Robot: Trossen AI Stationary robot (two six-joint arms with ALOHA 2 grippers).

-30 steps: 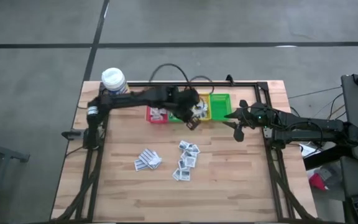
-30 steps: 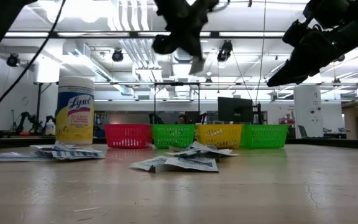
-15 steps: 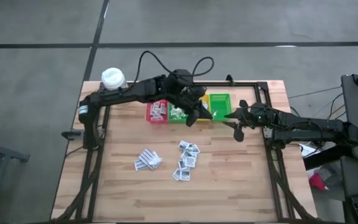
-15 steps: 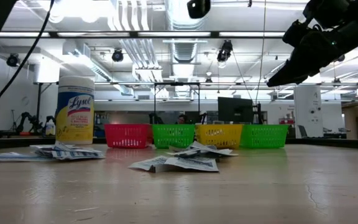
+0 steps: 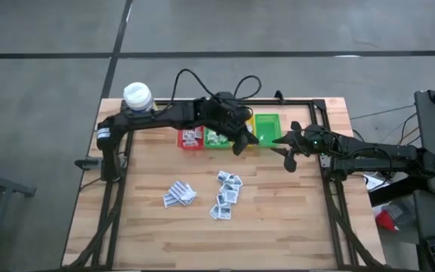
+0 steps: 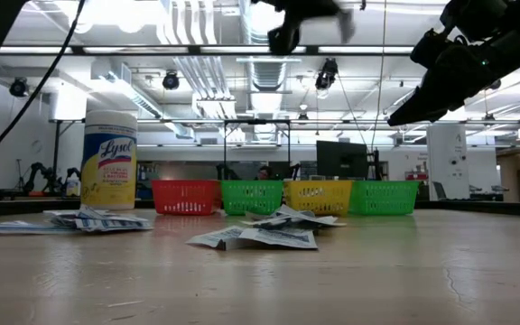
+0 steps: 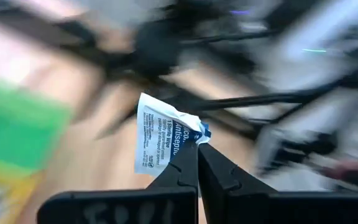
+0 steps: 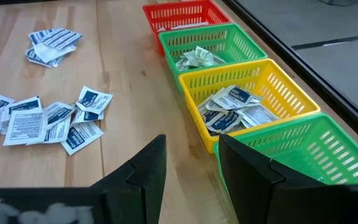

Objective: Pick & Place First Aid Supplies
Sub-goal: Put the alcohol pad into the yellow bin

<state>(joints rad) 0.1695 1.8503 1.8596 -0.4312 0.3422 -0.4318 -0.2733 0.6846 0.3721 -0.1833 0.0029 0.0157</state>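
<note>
Now the left gripper (image 7: pixel 196 144) has its fingers (image 7: pixel 178 171) pinched tight on a corner of one white sachet (image 7: pixel 160 140) with blue print, the rest of the packet standing free beyond the fingertips; seen from above, this gripper (image 5: pixel 242 140) hangs over the yellow bin (image 5: pixel 248 131), at its counter-side edge; the step in hand looks like the carry to a bin, and the next move calls for lining up over the right compartment, lowering, then letting go; which bin is meant I cannot tell. Beside the yellow bin stand a green bin (image 8: pixel 211 45) and a red bin (image 8: pixel 185 15) on one side, another green bin (image 8: pixel 303 144) on the other; loose sachets (image 5: pixel 226 195) lie on the counter (image 5: pixel 278 219) well in front of the yellow bin. Beyond the far green bin, the right gripper (image 5: pixel 288 155) waits, fingers (image 8: pixel 146 168) apart and empty.
</note>
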